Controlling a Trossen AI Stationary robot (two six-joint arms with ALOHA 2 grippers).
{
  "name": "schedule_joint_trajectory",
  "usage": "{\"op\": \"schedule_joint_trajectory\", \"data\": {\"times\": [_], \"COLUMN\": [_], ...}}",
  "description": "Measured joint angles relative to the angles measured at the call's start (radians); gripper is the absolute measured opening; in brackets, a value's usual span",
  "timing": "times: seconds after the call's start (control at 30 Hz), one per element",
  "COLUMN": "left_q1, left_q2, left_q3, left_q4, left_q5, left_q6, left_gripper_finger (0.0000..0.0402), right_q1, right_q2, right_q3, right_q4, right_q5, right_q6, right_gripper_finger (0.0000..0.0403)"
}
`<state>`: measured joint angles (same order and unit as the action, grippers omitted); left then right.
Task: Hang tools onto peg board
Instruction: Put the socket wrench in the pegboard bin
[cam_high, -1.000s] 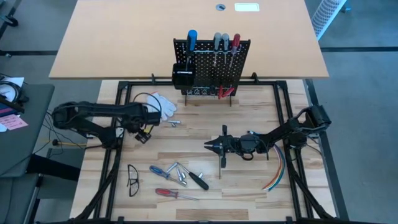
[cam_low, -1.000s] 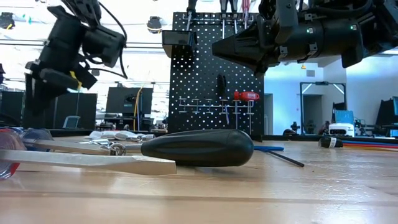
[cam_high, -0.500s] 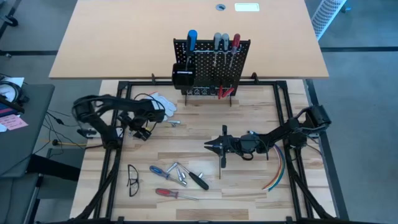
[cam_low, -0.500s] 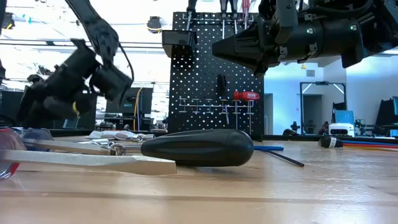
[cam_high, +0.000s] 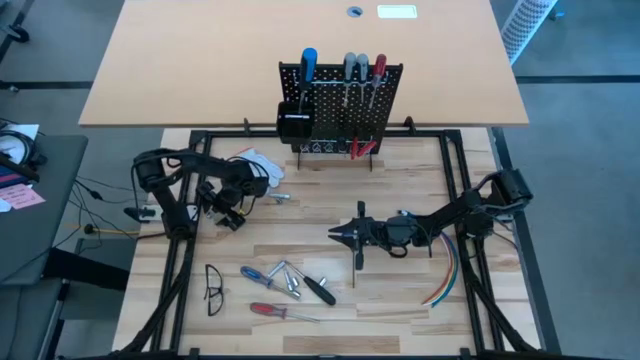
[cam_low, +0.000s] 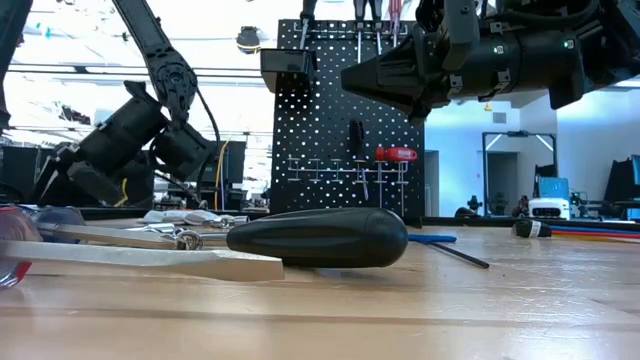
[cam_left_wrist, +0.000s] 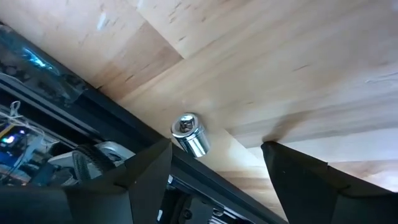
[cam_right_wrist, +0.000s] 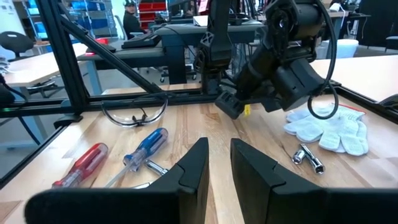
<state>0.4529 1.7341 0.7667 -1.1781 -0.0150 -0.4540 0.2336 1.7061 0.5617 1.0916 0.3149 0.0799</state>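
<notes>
The peg board (cam_high: 340, 108) stands at the back of the table w/ a few tools already on it: a blue-handled one, a grey one, a red one up top, and red pliers (cam_high: 360, 148) low down. More tools lie loose at the front left: a blue screwdriver (cam_high: 255, 273), a red screwdriver (cam_high: 272, 311), a black-handled one (cam_high: 320, 290) and some silver bits (cam_high: 288, 280). The left gripper (cam_high: 226, 212) is low over the left side of the table, near the white glove (cam_high: 262, 166). Its fingers are wide apart and hold nothing. In its wrist view a small silver socket (cam_left_wrist: 189, 132) sits on the wood right by the table edge, between the 2 fingers. So the step looks like reaching for that socket, prob. the next thing to pick. Next move needs the gripper to drop down around it and squeeze, w/o knocking it off the edge. The right gripper (cam_high: 340, 236) waits mid-table, fingers a little apart, empty.
</notes>
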Motion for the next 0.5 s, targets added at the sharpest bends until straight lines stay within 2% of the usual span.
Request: {"op": "schedule_joint_trajectory", "data": {"times": [0.27, 0.5], "left_q1": [0.049, 0.042], "left_q2": [0.001, 0.001], "left_q3": [0.000, 0.000], "left_q4": [0.022, 0.027], "left_q5": [0.086, 0.099], "left_q6": [0.078, 0.094], "left_gripper_finger": [0.0199, 0.0151], "right_q1": [0.000, 0.000], "right_q2": [0.000, 0.000], "right_q3": [0.000, 0.000], "right_q4": [0.000, 0.000], "right_q5": [0.000, 0.000], "right_q6": [0.002, 0.001], "right_gripper_finger": [0.0076, 0.0076]}}
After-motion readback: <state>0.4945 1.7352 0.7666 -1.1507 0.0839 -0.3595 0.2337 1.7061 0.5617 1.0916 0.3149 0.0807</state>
